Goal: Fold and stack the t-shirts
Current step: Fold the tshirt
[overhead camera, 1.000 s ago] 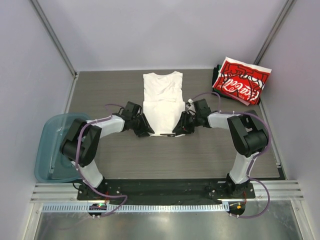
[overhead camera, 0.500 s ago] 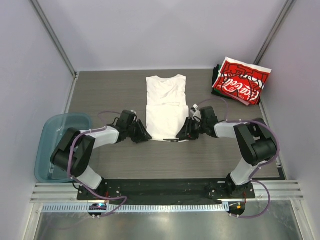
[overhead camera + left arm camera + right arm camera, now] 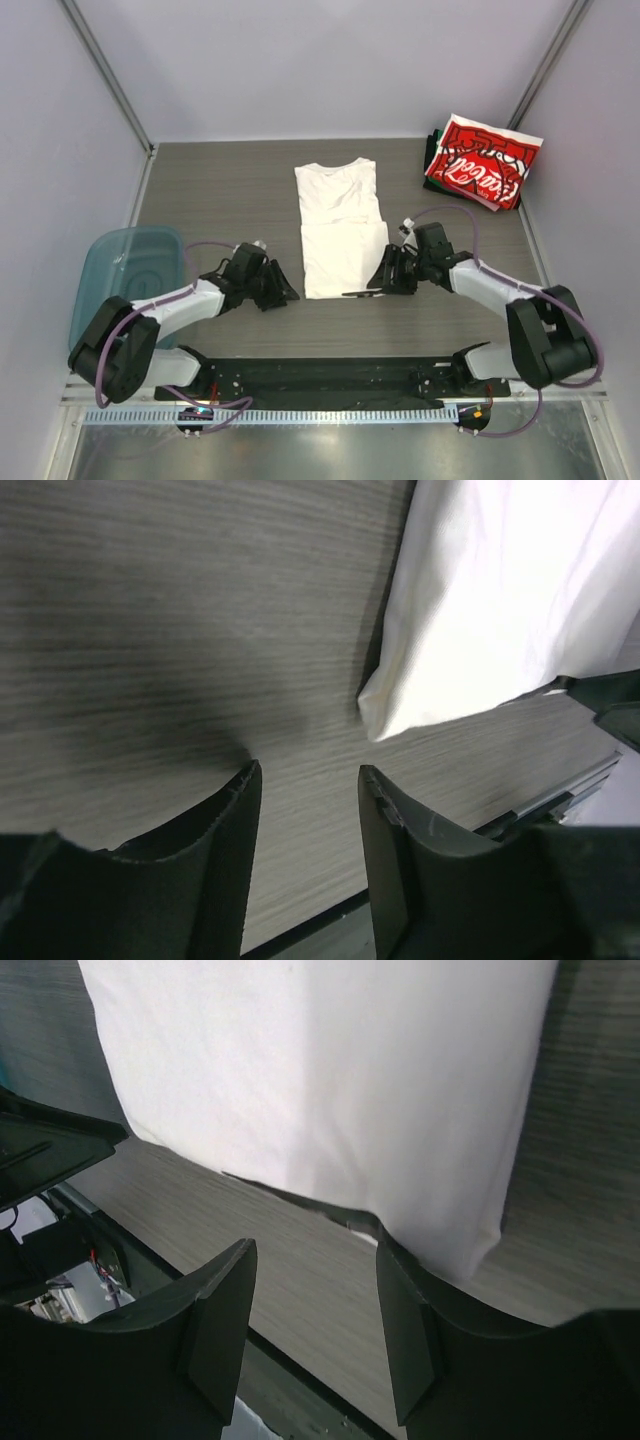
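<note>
While its two black fingers stand apart with only bare wood-grain table (image 3: 150, 600) between them, the left gripper (image 3: 305, 777) sits low beside the near left corner of the white t-shirt (image 3: 500, 590). That corner lies just beyond the fingertips, not between them. The right gripper (image 3: 315, 1247) is likewise spread and holds nothing. The shirt's near hem runs just past its fingertips, and the finger nearer the shirt's right corner meets the edge of the cloth, though whether it actually touches cannot be told. Seen from above, both arms reach in low from the near edge and angle inward, so the two grippers flank the near end of the shirt, one at each corner. The shirt lies flat near the middle of the table as a narrow rectangle, sleeves tucked in and neckline at the far end. Its near half is doubled over, leaving a crosswise edge about midway along. Well apart from it, in the far right corner, sits the stack of folded t-shirts (image 3: 470, 165), a red t-shirt (image 3: 485, 160) with white script lettering on top and darker cloth (image 3: 436, 150) beneath. A teal plastic bin (image 3: 120, 275) rests at the table's left edge, beside the left arm.
</note>
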Controlling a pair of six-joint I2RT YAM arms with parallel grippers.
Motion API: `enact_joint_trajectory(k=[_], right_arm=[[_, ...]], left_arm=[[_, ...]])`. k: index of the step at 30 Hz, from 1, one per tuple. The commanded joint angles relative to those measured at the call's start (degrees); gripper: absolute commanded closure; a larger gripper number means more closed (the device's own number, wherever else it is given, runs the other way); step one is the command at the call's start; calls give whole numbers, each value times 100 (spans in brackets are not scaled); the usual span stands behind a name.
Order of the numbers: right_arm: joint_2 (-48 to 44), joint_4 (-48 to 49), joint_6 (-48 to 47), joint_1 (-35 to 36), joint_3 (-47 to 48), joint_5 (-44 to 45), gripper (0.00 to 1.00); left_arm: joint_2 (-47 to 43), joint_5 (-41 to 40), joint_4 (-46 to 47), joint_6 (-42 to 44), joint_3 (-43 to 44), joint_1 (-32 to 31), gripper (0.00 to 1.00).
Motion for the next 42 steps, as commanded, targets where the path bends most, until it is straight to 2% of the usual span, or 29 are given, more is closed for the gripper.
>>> enact_joint_trajectory(k=[1,6,7,11,18,26,29,31,35,42], right_arm=[[-777,-1137,-91,9,331,735,43],[-1594,-1561,138,0,279,1473,41],[-1630,-1701,165,0,235,1753,40],[-1447,-1720,226,9,-11,1853,40],[-1008,-1053,235,0,-214,1844,45],[-489,-42,367,-53,-521,1888,55],[-339,161,402,-79,-644,1879,65],[-348,179,402,-79,-680,1879,78],[-479,179,402,-97,-776,1870,97],[-488,240,428,-106,-882,1589,99]], left_arm=[[-395,-379,-618,-44,9,-129,54],[-449,-431,-662,-88,194,-349,52],[-423,-501,-654,-106,211,-393,52],[-194,-493,-382,-176,273,-525,48],[122,-449,-83,-291,308,-551,45],[316,-555,111,-422,212,-560,47],[351,-581,164,-449,176,-560,48],[369,-598,190,-493,150,-560,48],[448,-625,357,-581,71,-578,51],[755,-704,770,-748,-34,-657,57]])
